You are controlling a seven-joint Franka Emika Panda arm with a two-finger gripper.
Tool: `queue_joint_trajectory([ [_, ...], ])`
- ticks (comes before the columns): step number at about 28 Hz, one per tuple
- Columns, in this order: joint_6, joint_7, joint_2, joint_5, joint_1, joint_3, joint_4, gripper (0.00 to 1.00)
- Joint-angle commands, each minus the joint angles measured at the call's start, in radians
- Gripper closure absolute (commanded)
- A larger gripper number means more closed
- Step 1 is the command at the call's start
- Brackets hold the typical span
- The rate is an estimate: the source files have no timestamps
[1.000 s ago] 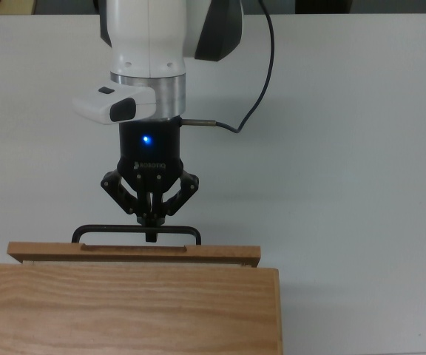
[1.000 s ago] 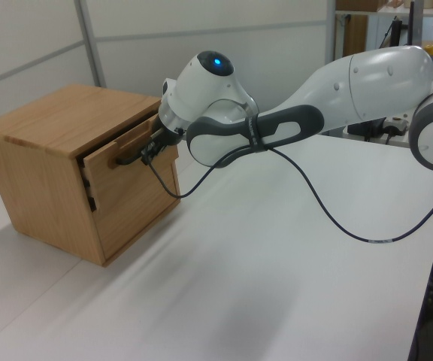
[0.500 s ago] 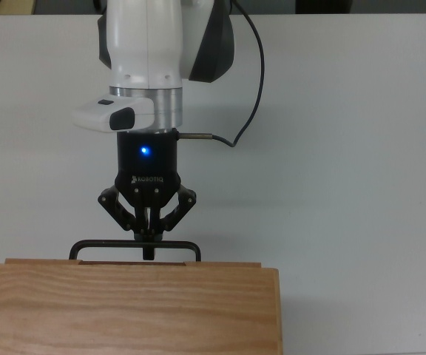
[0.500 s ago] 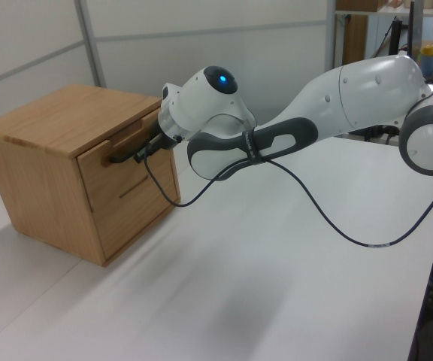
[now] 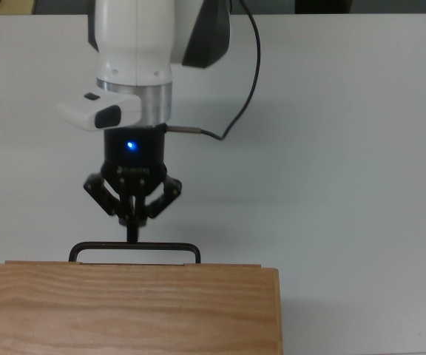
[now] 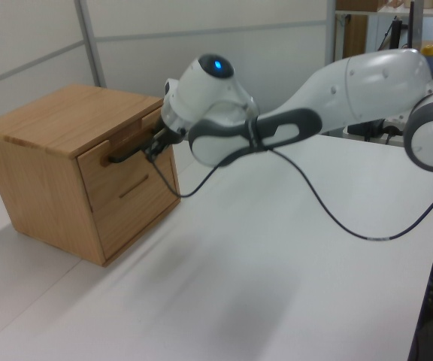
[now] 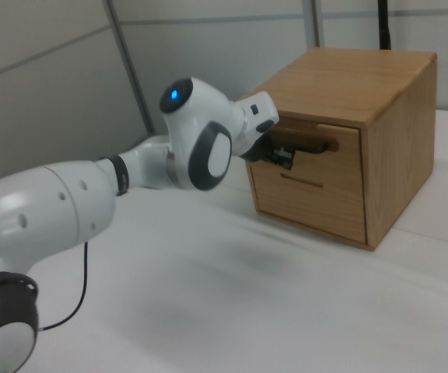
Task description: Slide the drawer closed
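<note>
We see the drawer pushed in, its front flush with the face of the cabinet; in the top view only a thin strip of its front edge shows at the cabinet top's far edge. Its black handle stands out from the front, and in the right view the same handle sits across the upper front, above a second drawer front with a thin slot. The pincer points at the handle in the top view, its fingers drawn together into a single narrow tip that holds nothing; that tip meets or nearly meets the bar left of its middle, and we cannot tell whether it touches. A blue light glows on the pincer's black body, with the white arm above it and a black cable looping off to the top view's right. The cabinet sits on a white table. In the left view the arm stretches in from the left view's right to the cabinet front.
</note>
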Motion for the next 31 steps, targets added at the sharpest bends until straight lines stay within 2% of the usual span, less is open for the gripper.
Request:
queue_joint_trajectory([
  [1,-0.223,0.014,-0.101,0.022,-0.01,0.017,-0.031,1.0],
  [2,-0.305,0.011,-0.121,0.038,-0.013,0.019,-0.031,1.0],
  [7,-0.466,-0.027,-0.181,0.102,-0.016,0.017,-0.031,1.0],
  [8,-0.522,-0.042,-0.204,0.132,-0.016,0.017,-0.031,1.0],
  [11,-0.587,-0.047,-0.236,0.165,-0.018,0.016,-0.032,1.0],
  [18,-0.728,-0.05,-0.305,0.222,-0.033,0.014,-0.036,1.0],
  [20,-0.783,-0.052,-0.33,0.231,-0.035,0.014,-0.049,1.0],
  [26,-0.814,-0.05,-0.353,0.246,-0.036,0.011,-0.069,1.0],
  [29,-0.816,-0.05,-0.359,0.252,-0.05,0.01,-0.072,0.9],
  [30,-0.816,-0.05,-0.359,0.257,-0.056,0.01,-0.072,0.83],
  [31,-0.816,-0.053,-0.361,0.268,-0.064,0.01,-0.074,0.55],
])
